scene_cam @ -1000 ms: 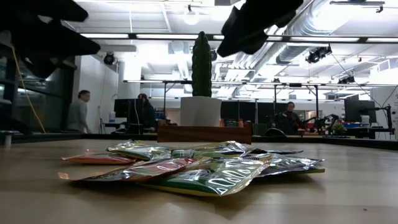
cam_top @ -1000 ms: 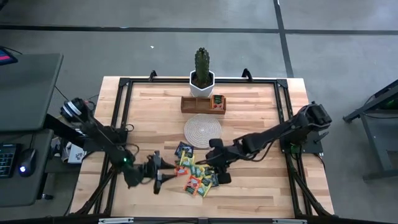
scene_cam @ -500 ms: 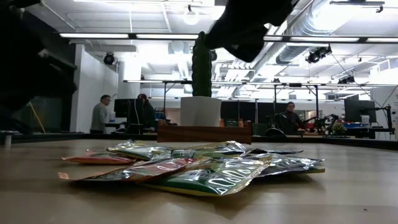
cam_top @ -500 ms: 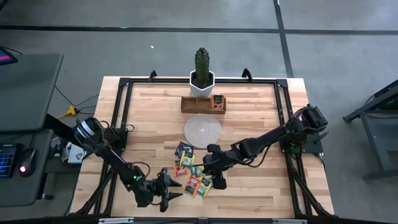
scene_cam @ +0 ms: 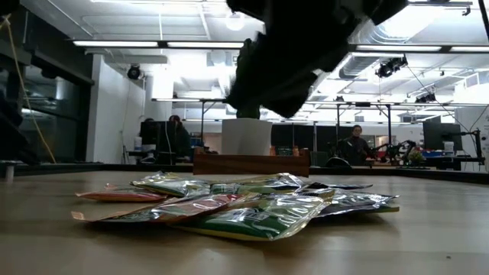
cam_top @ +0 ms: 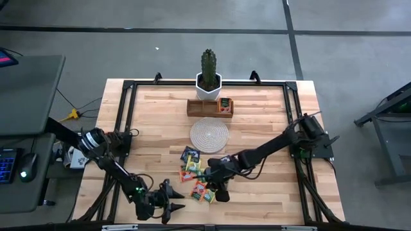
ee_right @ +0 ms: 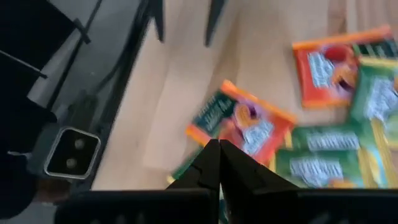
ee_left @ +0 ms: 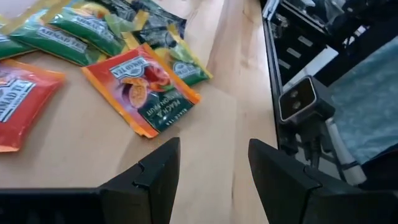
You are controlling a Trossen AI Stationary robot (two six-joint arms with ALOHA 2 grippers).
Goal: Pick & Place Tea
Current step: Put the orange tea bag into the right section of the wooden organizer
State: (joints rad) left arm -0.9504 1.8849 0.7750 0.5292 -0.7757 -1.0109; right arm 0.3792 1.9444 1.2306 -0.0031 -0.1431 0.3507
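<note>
Near the bench's front edge:
right pincer point(cam_top: 220, 190): clenched empty above tea sachets point(cam_top: 200, 178), nearer arm
left pincer point(cam_top: 172, 201): released, beside the pile

My overhead camera looks straight down on the whole table point(cam_top: 257, 122) and both arms. My low camera sits at tabletop height, facing level across the sachet pile point(scene_cam: 244, 202) toward the cactus pot point(scene_cam: 246, 136) and the room behind. The left wrist camera looks close over the boards past its own fingers point(ee_left: 155, 174) at the pile's edge. The right wrist camera hangs nearer, above the same sachets.
</note>
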